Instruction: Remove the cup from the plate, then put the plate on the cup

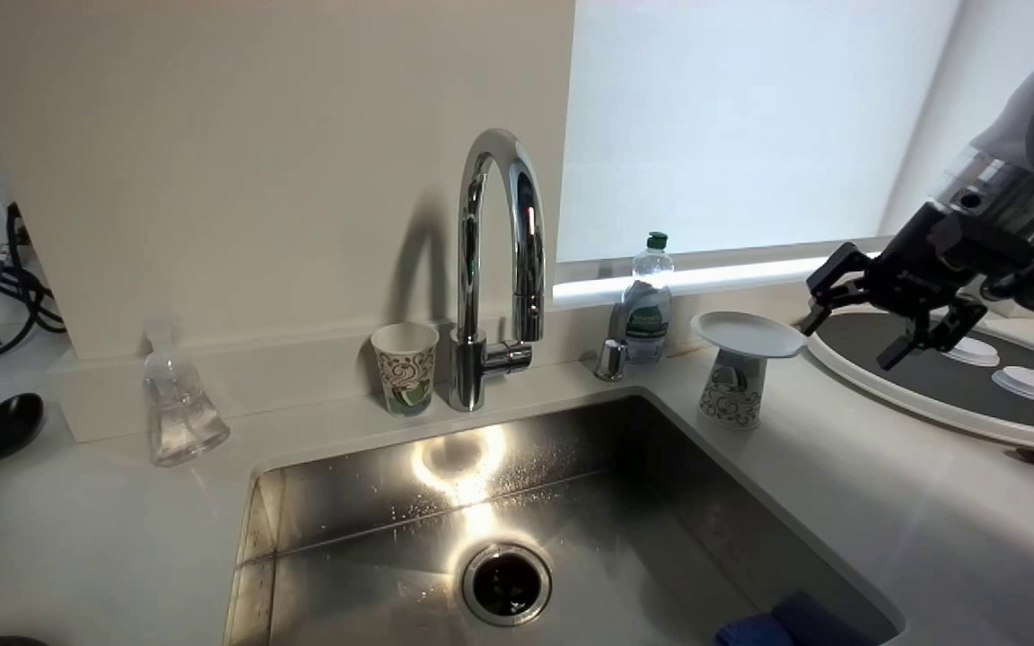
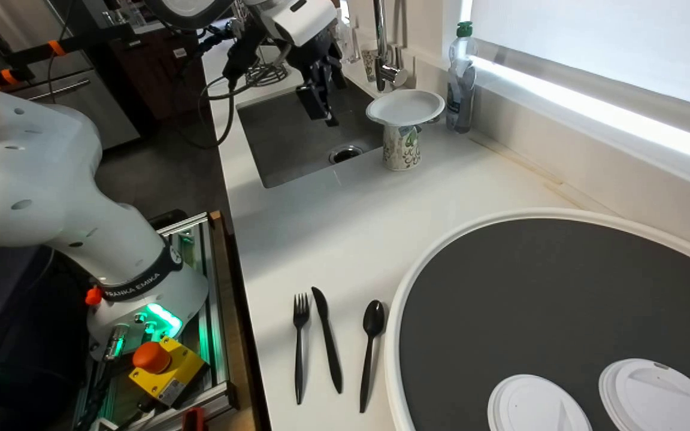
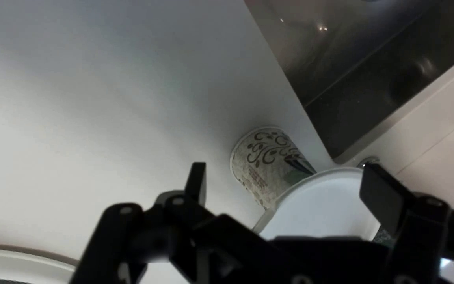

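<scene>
Tabletop (image 2: 321, 233) is cut by a steel sink (image 1: 373, 574); a big, round, dark-topped tray (image 2: 530, 281) is laid farther along. Tool (image 3: 286, 185) is spread wide, nothing gripped. Dish-soap bottle (image 1: 647, 314) is parked behind a corner of the sink. Plate (image 2: 406, 108), white, shallow-rimmed, is carried on top of the patterned cup (image 2: 402, 149), about level and overhanging it; in an exterior view a gap is seen between plate and tool. Cup is stood just beside the sink, apparently upside down, wider end set on the tabletop. Plate-on-cup step is judged done.

Handling, as judged: plate is expected to be light, thin, slightly bendy, and held by nothing but its own weight, so easily slid off by a bump. If it must be retaken, the overhanging rim should be pinched from above and below and lifted level. Cup is likely paper: very light, soft-sided, easily dented or tipped. It should be taken low, near the wider end, with a gentle squeeze.
</scene>
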